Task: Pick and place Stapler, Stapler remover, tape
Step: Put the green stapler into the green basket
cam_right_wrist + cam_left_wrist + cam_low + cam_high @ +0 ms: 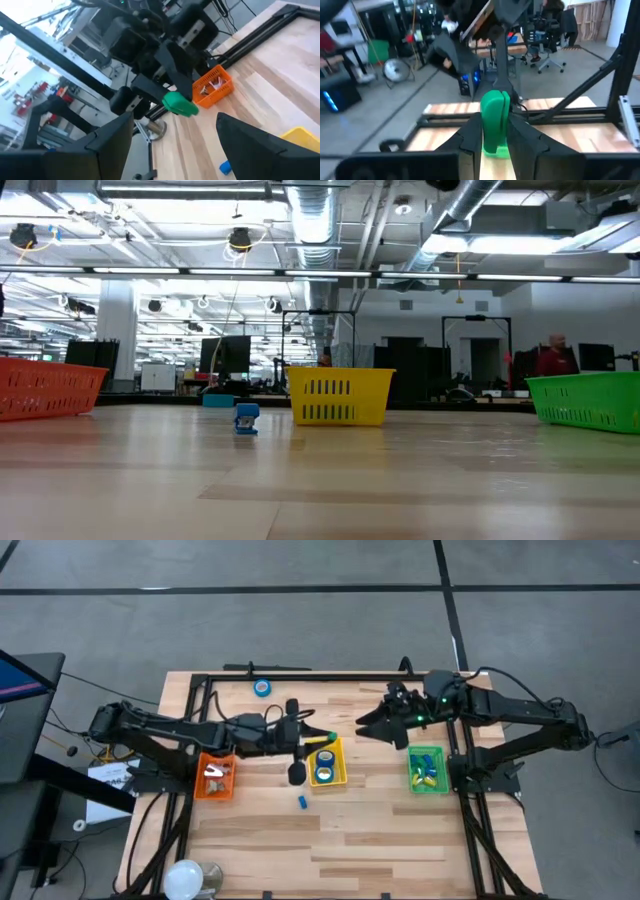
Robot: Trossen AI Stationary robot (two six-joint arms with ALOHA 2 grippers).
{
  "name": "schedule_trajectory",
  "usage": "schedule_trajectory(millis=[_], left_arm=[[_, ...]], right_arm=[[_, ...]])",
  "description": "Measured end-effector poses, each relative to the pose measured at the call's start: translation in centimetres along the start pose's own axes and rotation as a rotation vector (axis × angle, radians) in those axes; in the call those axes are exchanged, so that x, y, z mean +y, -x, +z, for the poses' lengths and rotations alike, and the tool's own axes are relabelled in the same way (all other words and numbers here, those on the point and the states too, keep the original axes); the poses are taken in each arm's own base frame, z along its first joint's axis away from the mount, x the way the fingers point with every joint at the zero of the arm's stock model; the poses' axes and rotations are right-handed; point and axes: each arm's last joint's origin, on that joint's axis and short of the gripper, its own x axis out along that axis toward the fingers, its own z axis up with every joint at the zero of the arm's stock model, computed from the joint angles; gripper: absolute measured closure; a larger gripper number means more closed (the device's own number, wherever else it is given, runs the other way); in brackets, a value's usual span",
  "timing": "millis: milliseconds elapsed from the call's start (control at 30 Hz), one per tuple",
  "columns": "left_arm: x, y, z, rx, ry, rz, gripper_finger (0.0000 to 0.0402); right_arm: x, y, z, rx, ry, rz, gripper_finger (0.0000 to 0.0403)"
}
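The tabletop (400,840) is pale wooden planking inside a dark metal frame, and three slotted plastic baskets stand on it: orange (215,776), yellow (327,762) and green (427,769). The left hand (495,131) hangs above the yellow basket's rim, its dark fingers pinching a smooth green plastic stapler (495,120) (rounded at the end). Two tape rolls (324,766), blue rings with pale holes, lie in the yellow basket; another roll (262,688) sits near the far edge. A small blue blocky piece (301,802) lies just in front of the yellow basket. The right hand (372,724) hovers between yellow and green baskets, fingers spread, holding nothing.
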Motion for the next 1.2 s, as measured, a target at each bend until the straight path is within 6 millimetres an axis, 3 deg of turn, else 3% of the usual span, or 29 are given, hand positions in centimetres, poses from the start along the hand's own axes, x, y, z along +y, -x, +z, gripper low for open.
schedule_trajectory(millis=[333,1200], left_arm=[[0.1,0.0,1.0,-0.097,-0.176,0.023,0.0337],[0.8,-0.1,1.1,-0.126,-0.160,0.026,0.0337]], right_arm=[[-0.2,-0.5,0.0,0.002,-0.078,-0.010,0.0127],[-1.4,-5.0,0.4,-0.039,-0.134,0.060,0.0125]])
